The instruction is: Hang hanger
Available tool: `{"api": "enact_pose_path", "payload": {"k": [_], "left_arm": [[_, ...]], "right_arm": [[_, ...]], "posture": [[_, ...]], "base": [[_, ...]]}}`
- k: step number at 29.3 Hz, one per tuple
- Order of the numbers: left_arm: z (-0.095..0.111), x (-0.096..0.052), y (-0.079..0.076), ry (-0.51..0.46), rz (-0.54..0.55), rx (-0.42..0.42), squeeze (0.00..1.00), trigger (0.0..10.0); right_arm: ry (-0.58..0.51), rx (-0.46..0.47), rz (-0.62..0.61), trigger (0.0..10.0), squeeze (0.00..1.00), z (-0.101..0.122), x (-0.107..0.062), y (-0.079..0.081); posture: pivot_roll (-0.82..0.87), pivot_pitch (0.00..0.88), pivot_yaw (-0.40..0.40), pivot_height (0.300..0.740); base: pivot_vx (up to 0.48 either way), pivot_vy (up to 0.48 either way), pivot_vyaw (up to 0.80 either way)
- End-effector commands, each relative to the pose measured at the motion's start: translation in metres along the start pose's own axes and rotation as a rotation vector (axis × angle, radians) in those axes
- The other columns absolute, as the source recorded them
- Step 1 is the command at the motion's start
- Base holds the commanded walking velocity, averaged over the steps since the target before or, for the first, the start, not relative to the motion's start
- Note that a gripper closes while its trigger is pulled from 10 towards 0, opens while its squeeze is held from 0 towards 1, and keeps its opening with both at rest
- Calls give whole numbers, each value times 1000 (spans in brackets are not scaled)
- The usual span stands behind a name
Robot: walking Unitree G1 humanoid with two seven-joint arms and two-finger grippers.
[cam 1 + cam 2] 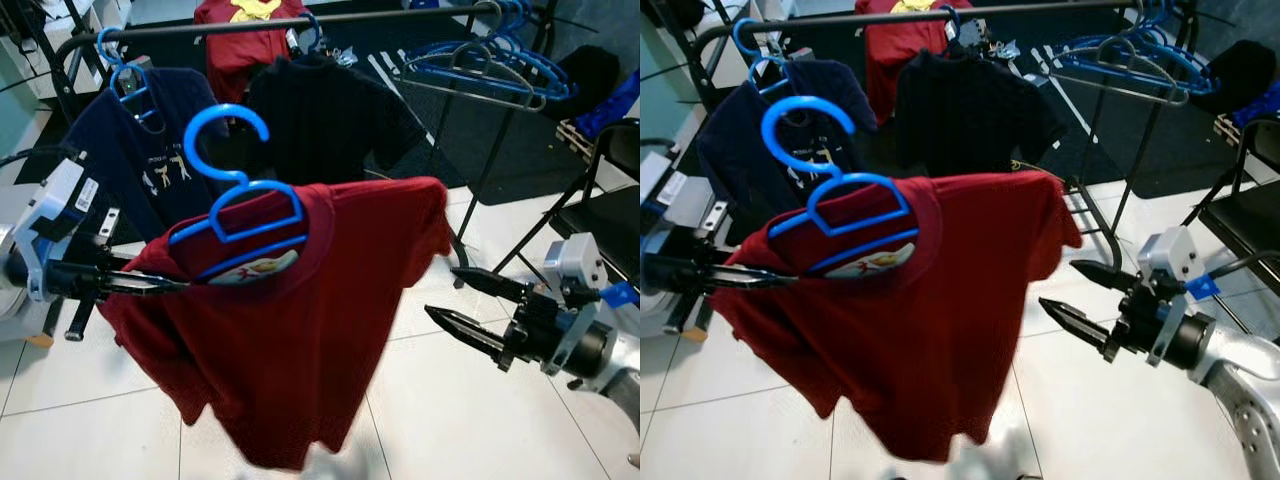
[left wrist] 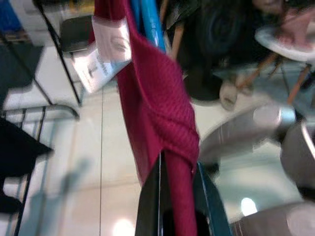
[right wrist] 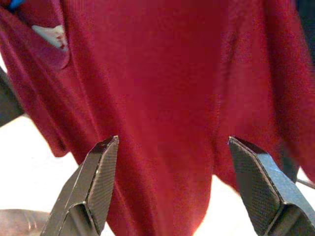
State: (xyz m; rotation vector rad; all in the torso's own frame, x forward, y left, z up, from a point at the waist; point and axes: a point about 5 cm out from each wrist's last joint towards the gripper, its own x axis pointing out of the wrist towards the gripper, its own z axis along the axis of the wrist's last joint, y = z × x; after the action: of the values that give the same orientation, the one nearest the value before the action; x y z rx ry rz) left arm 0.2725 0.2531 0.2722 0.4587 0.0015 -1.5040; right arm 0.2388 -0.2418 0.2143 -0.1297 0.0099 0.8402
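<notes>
A blue plastic hanger (image 1: 238,205) carrying a dark red T-shirt (image 1: 300,320) hangs in the air in front of the clothes rail (image 1: 290,22), its hook upright below the bar. The left gripper (image 1: 165,284) is clenched on the shirt's shoulder and the hanger end. The right gripper (image 1: 462,305), fingers spread, sits just beside the shirt's other sleeve. 2 dark shirts (image 1: 325,120) hang on the rail behind.

A navy shirt (image 1: 135,150) and a black shirt (image 1: 325,120) hung on the rail; a black chair (image 1: 610,200) stood on the white tiled floor (image 1: 450,420).
</notes>
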Motion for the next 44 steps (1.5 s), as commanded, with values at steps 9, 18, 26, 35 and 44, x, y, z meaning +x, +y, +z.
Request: {"api": "enact_pose_path", "payload": {"k": [9,18,26,35,44], "left_arm": [[4,-3,-4,43,-34,7,0,10000],[6,-2,-6,32,-58,2,0,10000],[21,2,-10,-29,-103,49,0,10000],[29,4,-14,-42,-134,79,0,10000],[28,3,-14,-47,-134,80,0,10000]], "right_arm": [[-87,-36,-5,10000,0,25,-12,-2],[-253,-18,14,10000,0,50,-25,-4],[-188,1,-18,10000,0,37,-31,-10],[-176,39,9,10000,0,34,-30,-8],[-186,42,-13,0,0,31,-31,-11]], "posture": [[-49,148,50,740],[-47,149,49,740],[-42,154,45,740],[-39,155,43,740],[-40,157,46,740]], "base": [[0,0,0],[0,0,0],[0,0,0],[0,0,0],[0,0,0]]}}
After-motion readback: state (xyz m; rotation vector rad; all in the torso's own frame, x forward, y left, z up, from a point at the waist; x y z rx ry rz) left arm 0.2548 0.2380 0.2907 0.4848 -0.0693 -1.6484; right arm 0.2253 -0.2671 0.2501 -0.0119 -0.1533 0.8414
